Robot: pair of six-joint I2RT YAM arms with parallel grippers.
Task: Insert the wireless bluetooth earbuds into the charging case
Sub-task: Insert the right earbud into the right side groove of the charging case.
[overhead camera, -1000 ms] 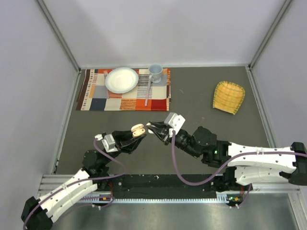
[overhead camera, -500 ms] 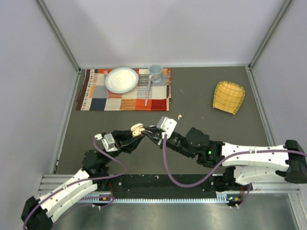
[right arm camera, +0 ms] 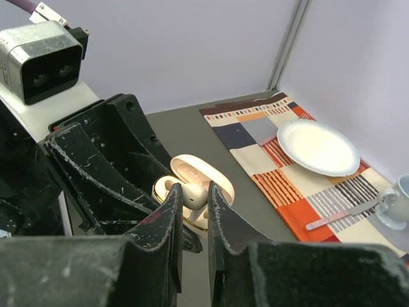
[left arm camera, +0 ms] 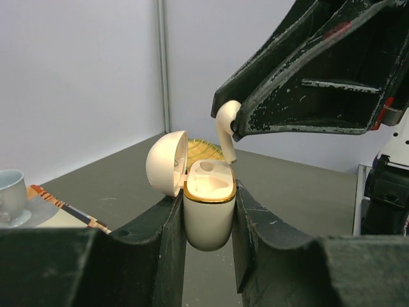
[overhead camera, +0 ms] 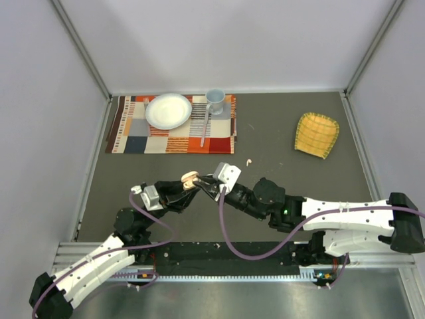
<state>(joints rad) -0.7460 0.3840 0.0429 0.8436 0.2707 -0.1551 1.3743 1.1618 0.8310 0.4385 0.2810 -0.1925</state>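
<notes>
Earbud (left arm camera: 225, 128) is pinched by its bulb end in the right pincer (right arm camera: 193, 198), with the stem hanging down. The stem tip sits just above the far-right edge of the charging case (left arm camera: 209, 204) mouth. It's not seated yet. The tip is at or barely touching the gold rim, can't tell which.

Left pincer (left arm camera: 209, 220) is clamped on the case body from both sides, holding it upright off the desk (overhead camera: 279, 133), mouth up. Makes sense: the case is small and round-bottomed, so it would likely tip or skid if pushed on while loose. Lid (left arm camera: 167, 163) is swung back to the left, out of the approach path.

Right pincer is nearly closed, with only the bud's width between the fingers. Gripping the bulb leaves the stem free to enter the socket first.

Both pincers meet left of desk centre, toward the near side. A loose earbud (overhead camera: 249, 161) lies on the desk to the right and farther back, apart from both arms.

Judgement: mid-insertion. Next move needs a small shift to line the stem over the socket hole, then straight down. Risk is the stem catching the rim and the bud rotating in the grip. Can't tell from the right wrist view whether the other socket is already filled.
</notes>
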